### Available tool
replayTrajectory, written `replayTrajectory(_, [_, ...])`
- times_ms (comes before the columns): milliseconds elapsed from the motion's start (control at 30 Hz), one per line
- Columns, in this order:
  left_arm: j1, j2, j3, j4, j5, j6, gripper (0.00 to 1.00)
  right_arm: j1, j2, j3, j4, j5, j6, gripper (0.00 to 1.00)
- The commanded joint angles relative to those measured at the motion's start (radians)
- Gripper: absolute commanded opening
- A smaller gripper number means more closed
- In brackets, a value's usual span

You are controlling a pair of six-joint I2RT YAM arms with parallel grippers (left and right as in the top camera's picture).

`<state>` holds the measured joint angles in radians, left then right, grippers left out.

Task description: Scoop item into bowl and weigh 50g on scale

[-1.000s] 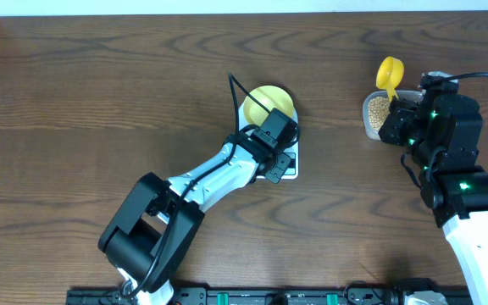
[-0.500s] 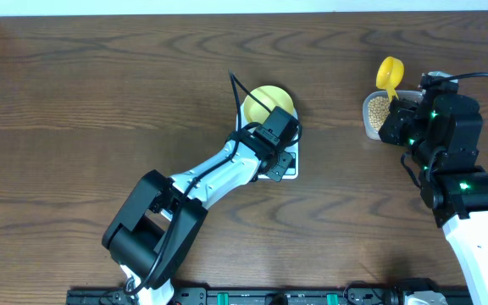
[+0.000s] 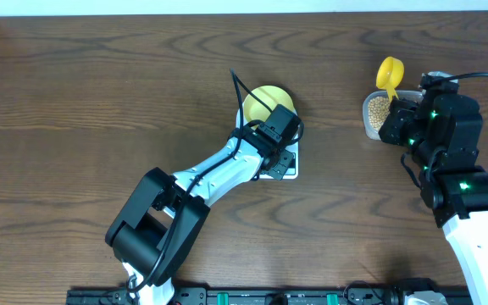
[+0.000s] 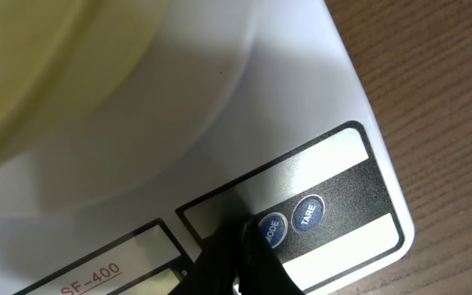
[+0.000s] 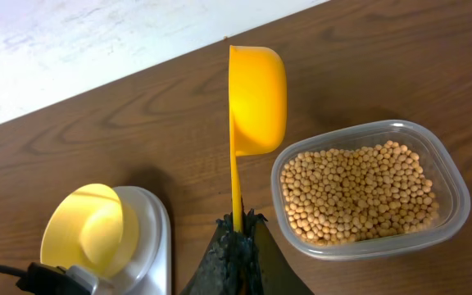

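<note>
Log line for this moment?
left gripper: shut, tips at scale MODE button | right gripper: shut on scoop, by tub of beans | bowl: on scale, looks empty

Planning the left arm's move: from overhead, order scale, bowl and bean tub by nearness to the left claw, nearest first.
1. Scale, under the left claw's tips.
2. Bowl, just behind, on the scale.
3. Bean tub, far right.
</note>
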<state>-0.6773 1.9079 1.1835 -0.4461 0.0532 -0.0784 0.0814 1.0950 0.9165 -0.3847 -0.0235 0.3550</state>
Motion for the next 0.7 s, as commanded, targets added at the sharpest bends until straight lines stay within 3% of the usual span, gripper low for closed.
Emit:
replayTrajectory(0, [0.005,0.083,-0.061,-0.031,-0.023,-0.006,0.07,-0.005,-0.003,0.018,-0.001,0.018,-0.012,0.01])
replayTrajectory(200, [0.005,-0.042,-0.038,-0.016,-0.012,-0.005,0.07,-0.005,-0.003,0.018,0.000,0.018,-0.012,0.01])
replayTrajectory(300, [0.005,-0.119,-0.038,0.002,-0.012,-0.005,0.14,-0.005,-0.003,0.018,0.000,0.017,-0.012,0.01])
replayTrajectory(467, [0.015,-0.278,-0.039,0.011,-0.013,-0.014,0.16,-0.005,-0.003,0.018,0.000,0.017,-0.012,0.01])
replayTrajectory(667, [0.163,-0.450,-0.039,-0.002,-0.013,-0.142,0.17,-0.005,-0.003,0.018,0.000,0.018,-0.012,0.01])
